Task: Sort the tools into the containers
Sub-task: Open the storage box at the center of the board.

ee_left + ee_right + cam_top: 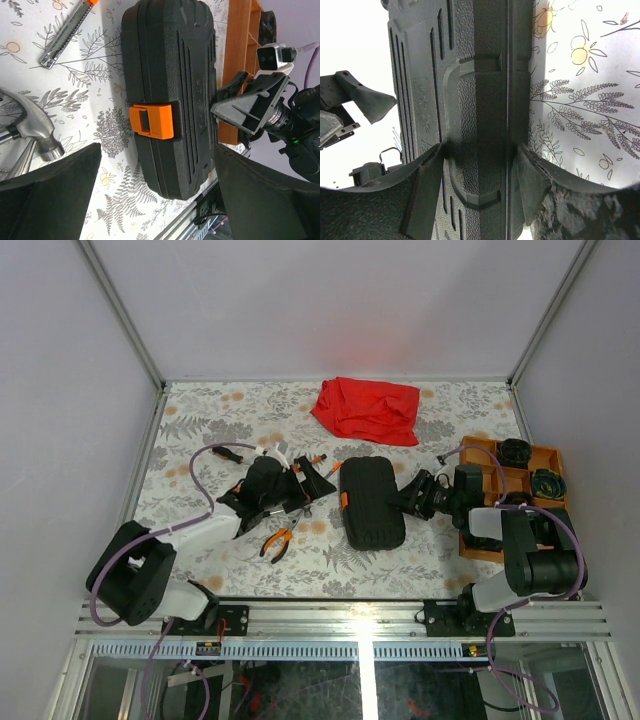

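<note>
Lengthwise, black case (372,502) near-to-far, latch (343,500) leftward.

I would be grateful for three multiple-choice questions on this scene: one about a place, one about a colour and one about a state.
1. Where does the red cloth lie?
A. Beyond the black case, on the far side.
B. On top of the case.
C. Against the near edge.

2. What colour is the case's latch?
A. Blue.
B. Orange.
C. Green.

3. How is the left gripper?
A. Shut on a tool.
B. Shut on the cloth.
C. Open, holding nothing.

1 A: the top view shows it past the case's far end.
2 B: the left wrist view shows it orange.
3 C: its fingers stand wide apart, gripping nothing.
</note>
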### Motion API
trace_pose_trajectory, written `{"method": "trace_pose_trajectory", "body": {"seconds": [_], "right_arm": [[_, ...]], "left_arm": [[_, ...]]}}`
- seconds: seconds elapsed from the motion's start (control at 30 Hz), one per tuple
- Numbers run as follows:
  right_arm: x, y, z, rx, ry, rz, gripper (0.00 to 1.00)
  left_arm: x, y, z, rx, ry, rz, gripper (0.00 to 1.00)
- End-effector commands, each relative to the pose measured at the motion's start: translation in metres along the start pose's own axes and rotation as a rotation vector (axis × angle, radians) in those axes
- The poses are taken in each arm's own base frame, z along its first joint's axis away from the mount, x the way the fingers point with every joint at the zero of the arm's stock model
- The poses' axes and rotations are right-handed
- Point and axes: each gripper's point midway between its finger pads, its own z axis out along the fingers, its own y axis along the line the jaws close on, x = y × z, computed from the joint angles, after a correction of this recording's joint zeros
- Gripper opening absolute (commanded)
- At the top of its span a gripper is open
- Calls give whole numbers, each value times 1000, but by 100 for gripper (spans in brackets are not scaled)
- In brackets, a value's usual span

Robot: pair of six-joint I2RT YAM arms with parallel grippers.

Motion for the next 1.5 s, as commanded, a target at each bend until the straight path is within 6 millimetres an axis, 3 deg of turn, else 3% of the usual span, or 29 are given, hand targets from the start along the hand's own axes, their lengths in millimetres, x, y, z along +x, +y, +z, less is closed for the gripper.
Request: {"method": "trace_pose_trajectory", "body": {"seconds": [0.0,0.53,0.73,0.97,1.47], "right_arm": [[19,-41,-2,148,12,86,42],[19,-51,-4,170,-9,147,39],[12,-47,-4,160,-21,142,39],[9,-45,-4,157,-27,136,38],[12,-49,-4,161,-24,145,38]], "left_arm": [[-7,-16,13,70,-30,-8,91],[0,-25,52,101,24,-27,92],[15,-25,59,142,47,-67,92],[32,-42,71,218,78,-51,94],[36,-29,79,142,78,-39,88]]}}
